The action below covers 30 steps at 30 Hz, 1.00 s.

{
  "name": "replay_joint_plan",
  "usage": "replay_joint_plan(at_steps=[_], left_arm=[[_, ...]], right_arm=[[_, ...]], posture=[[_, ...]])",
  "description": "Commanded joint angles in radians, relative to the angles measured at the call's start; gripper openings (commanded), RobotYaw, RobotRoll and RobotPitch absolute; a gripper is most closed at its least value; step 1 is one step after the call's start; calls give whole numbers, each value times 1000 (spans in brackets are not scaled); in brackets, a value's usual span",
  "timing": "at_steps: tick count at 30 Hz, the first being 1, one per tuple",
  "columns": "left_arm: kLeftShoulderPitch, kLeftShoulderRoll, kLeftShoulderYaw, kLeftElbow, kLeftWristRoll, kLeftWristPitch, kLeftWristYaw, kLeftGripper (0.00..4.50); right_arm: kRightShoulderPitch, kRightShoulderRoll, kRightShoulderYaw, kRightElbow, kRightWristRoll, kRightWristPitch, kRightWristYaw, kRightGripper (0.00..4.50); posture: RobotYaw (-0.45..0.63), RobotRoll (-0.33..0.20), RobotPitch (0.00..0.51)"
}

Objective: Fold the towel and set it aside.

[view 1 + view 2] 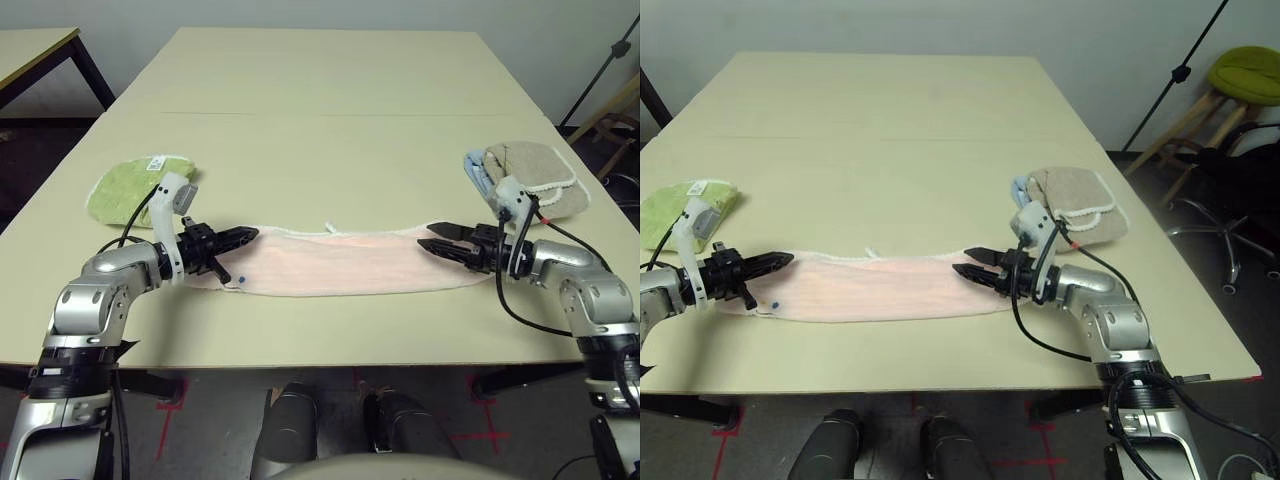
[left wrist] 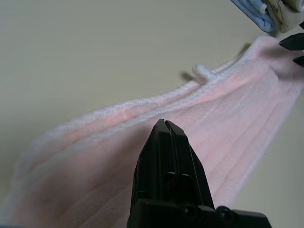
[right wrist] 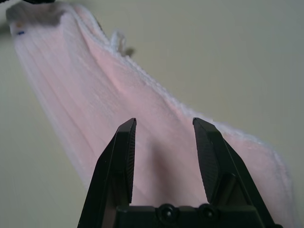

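The pink towel [image 1: 340, 265] lies in a long strip along the worktop's near edge [image 1: 330, 366], apparently folded lengthwise; shortening and setting aside remain. Left fingers [image 2: 165, 121] are closed, empty; right fingers [image 3: 164, 120] spread, empty.

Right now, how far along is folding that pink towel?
Partly done: the pale pink terry towel lies as a long narrow strip, apparently folded over. Nothing looks held: the left tool is shut above it, the right tool open over its other end. Left: likely shortening the strip, then setting it aside, as it still lies before the robot.
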Motion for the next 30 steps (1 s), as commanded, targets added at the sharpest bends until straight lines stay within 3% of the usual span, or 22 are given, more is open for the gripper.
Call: replay_joint_plan(at_steps=[1, 5, 9, 23, 30], left_arm=[[19, -1, -14, 30, 9, -16, -6, 26], [17, 4, -11, 36, 5, -19, -9, 0], [9, 5, -12, 39, 6, -20, -10, 0], [-5, 9, -34, 113, 43, -71, -22, 0], [8, 37, -67, 210, 127, -132, -9, 0]], right_arm=[[11, -4, 21, 12, -14, -34, 16, 2338], [8, -4, 25, 17, -10, -45, 25, 1468], [1, 1, 24, 29, -6, -55, 29, 29], [-10, 9, 47, 95, -58, -111, 2, 29], [-6, -8, 77, 185, -155, -118, -52, 29]], posture=[[165, 0, 152], [165, 0, 152], [165, 0, 148], [165, 0, 146], [165, 0, 146]])
